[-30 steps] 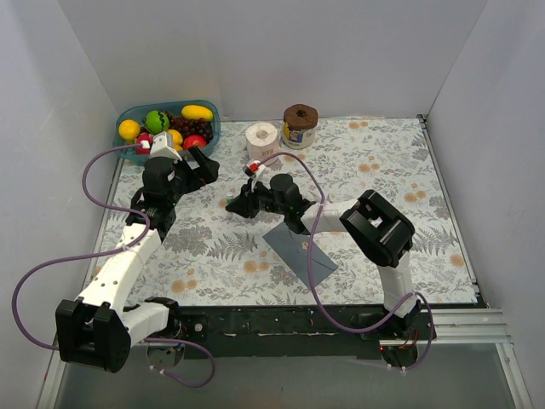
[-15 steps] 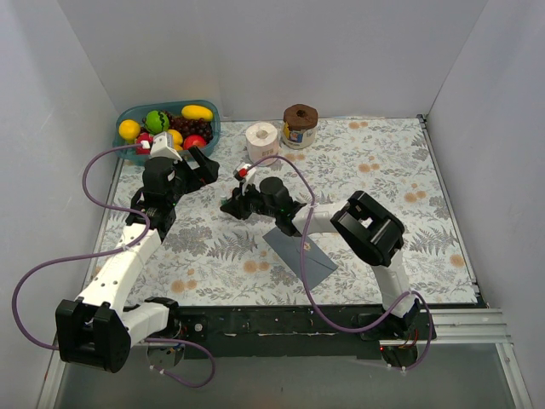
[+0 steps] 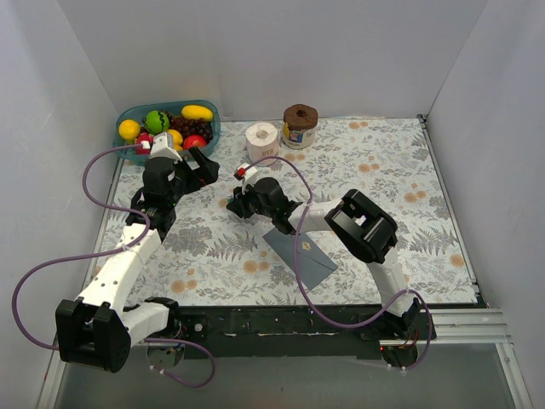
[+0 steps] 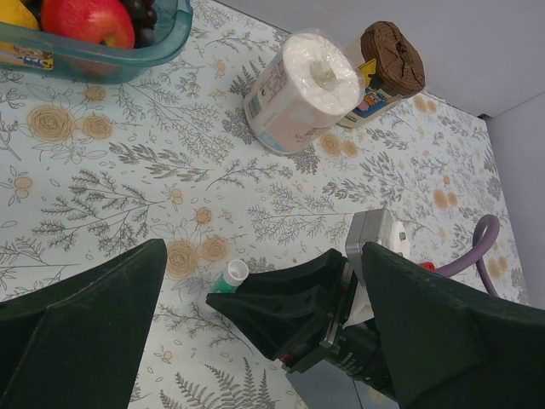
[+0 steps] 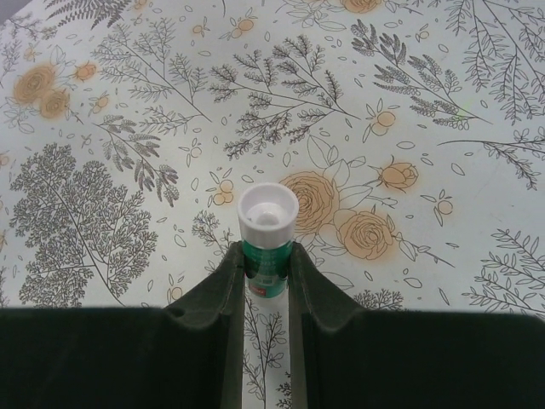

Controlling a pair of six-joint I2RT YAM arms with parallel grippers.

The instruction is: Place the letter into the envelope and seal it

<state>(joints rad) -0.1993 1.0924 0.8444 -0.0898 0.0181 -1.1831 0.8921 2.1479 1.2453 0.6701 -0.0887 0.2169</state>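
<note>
The dark slate-grey envelope (image 3: 301,256) lies flat on the floral tablecloth, near the front of the middle. The letter is out of view. My right gripper (image 3: 232,204) reaches left past the envelope's far corner. It is shut on a green glue stick (image 5: 266,256) with a white cap, which points away over the cloth. The left wrist view shows the same glue stick (image 4: 228,277) poking from the right gripper's fingers (image 4: 281,311), with a corner of the envelope (image 4: 328,394) below. My left gripper (image 3: 204,167) hovers open and holds nothing, up and left of the right one.
A teal basket (image 3: 207,128) of fruit stands at the back left. A toilet roll (image 3: 262,136) and a jar with a brown lid (image 3: 300,125) stand at the back middle. White walls close in three sides.
My right arm has shifted a little to the left with the glue stick, away from the envelope. The left arm has not moved.
</note>
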